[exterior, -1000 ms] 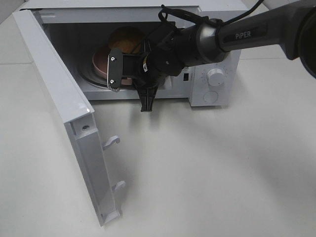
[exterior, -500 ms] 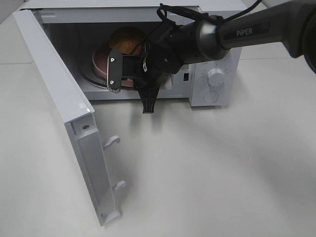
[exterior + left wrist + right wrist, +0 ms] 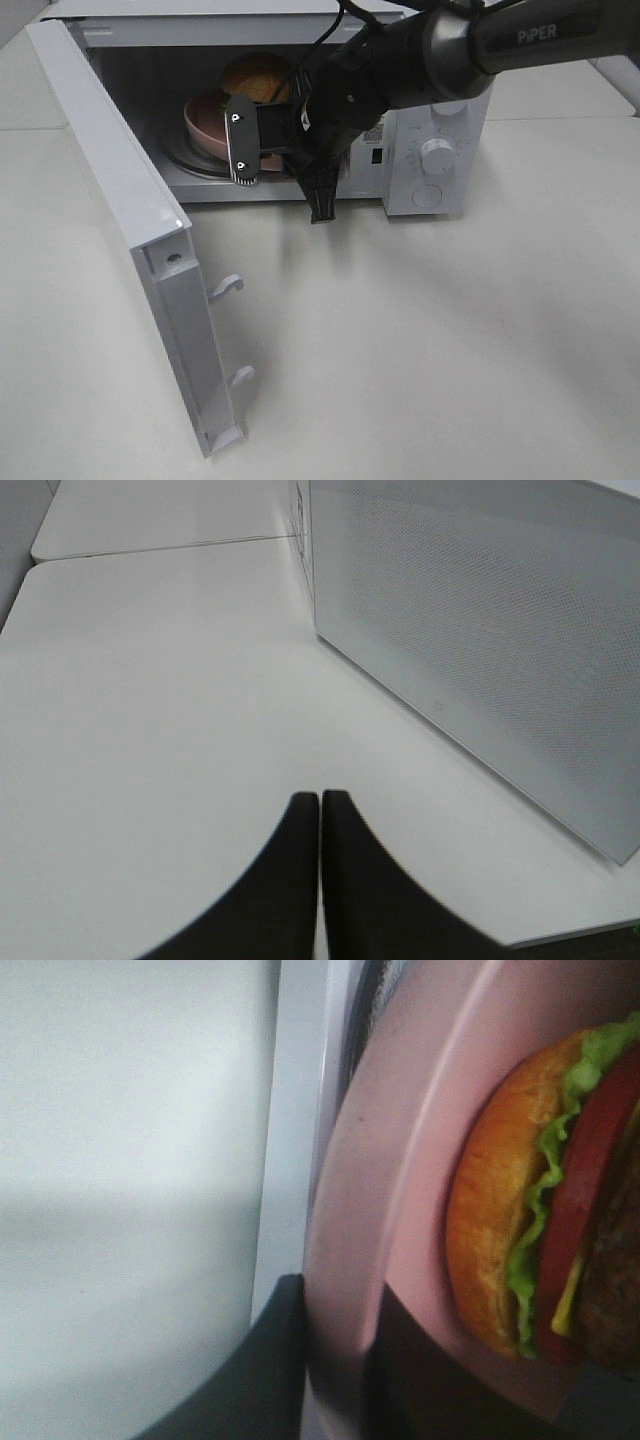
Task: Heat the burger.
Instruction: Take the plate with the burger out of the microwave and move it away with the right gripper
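Exterior high view: the white tabletop [image 3: 430,340] carries a microwave [image 3: 440,150] whose door [image 3: 130,230] stands swung wide toward the left, and the right arm reaches into the mouth of the cavity from the right. Inside, on the turntable, sits the pink plate [image 3: 205,125], and on it the burger [image 3: 255,75], bun dome up and set toward the back of the cavity.

The relation that matters: the burger lies deeper in than the right end effector [image 3: 335,1360], past the plate rim, so a withdrawal would run straight out toward the open front. The wrist view shows the fingers [image 3: 275,1360] clamped on the near rim of the pink plate [image 3: 400,1140], one inside and one outside, with the burger [image 3: 530,1210] just beyond. The burger is about as wide as tall, with no real long axis to heed.

The left end effector [image 3: 320,810] hovers with its tips pressed together, empty, outside the microwave [image 3: 500,650] and well apart from the plate, so the right arm is the nearer.

Room looks tight: door on one side, control panel on the other.
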Available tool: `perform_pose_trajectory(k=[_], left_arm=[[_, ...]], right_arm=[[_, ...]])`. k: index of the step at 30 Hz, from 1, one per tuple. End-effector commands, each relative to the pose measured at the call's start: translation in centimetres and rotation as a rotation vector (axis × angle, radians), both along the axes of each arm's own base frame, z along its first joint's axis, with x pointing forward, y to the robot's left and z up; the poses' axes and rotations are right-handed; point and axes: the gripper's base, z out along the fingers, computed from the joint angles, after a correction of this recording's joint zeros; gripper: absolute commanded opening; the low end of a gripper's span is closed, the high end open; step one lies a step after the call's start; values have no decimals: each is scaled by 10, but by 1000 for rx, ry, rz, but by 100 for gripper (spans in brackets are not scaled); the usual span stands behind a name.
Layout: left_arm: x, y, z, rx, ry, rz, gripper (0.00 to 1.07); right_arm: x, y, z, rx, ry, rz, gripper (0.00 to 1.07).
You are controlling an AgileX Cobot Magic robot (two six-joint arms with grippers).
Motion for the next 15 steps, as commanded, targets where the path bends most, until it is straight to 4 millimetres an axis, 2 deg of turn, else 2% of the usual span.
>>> perform_pose_trajectory(k=[1,8,15], left_arm=[[0,0,0,-7,-13,-8,0],[0,0,0,-7,-13,-8,0],[0,0,0,-7,-13,-8,0]], right_arm=[[-1,-9,16,-17,-29,18,0],[-23,-12,23,-35,-62,113,0],[-41,-22,22,-58,-61,158,0]])
